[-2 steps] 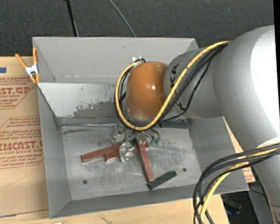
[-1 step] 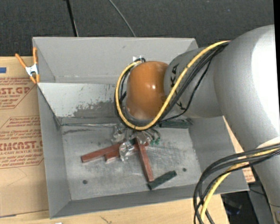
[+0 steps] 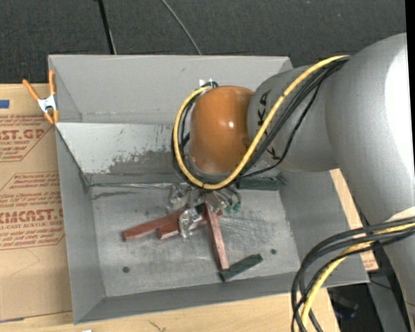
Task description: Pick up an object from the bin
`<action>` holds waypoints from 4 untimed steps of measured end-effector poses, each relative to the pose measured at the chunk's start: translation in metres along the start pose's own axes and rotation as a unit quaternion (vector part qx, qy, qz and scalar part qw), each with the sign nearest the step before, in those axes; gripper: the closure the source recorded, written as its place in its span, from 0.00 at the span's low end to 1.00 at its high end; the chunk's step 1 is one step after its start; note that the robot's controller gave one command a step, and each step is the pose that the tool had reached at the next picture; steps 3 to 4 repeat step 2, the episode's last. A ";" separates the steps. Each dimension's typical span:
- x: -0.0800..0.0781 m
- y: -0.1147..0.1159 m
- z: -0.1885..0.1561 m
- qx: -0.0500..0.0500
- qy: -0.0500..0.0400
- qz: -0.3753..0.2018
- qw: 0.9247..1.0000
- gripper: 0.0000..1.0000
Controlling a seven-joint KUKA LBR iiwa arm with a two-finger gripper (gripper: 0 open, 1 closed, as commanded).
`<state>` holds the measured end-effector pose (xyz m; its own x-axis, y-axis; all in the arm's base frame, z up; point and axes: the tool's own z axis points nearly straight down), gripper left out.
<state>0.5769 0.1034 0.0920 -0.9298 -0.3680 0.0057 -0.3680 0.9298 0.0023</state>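
1. Gripper (image 3: 188, 213): one item, mounted beneath the orange cover (image 3: 219, 129). It is sitting low in the middle of the bin (image 3: 116, 269), close to the floor. Whether the claw is wide, narrow or clasping anything cannot be told.
2. Brown strip (image 3: 147, 231): flat and reddish, lying left of the gripper with its right end reaching in beneath it. It is looking like the likeliest candidate for the pick.
3. Second brown strip (image 3: 217, 244): same colour, running from the gripper toward the near wall.
4. Dark stick (image 3: 241, 265): pen-like, lying at the near end of the second brown strip.
5. Step in hand, by judgement: the grasp itself, at the spot where both strips are meeting. The lift is not yet begun.
6. The next move is calling for a firm hold on one strip alone, then a straight rise clear of its neighbour.
7. Surface and room: the scuffed grey metal floor is lying mostly bare. Free space is lying left and near, while the arm is crowding the far right.
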 end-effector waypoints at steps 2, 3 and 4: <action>-0.001 0.000 -0.057 0.001 -0.003 0.000 1.000 1.00; -0.001 0.000 -0.057 0.001 -0.003 0.000 1.000 1.00; -0.001 0.000 -0.057 0.001 -0.003 0.000 1.000 1.00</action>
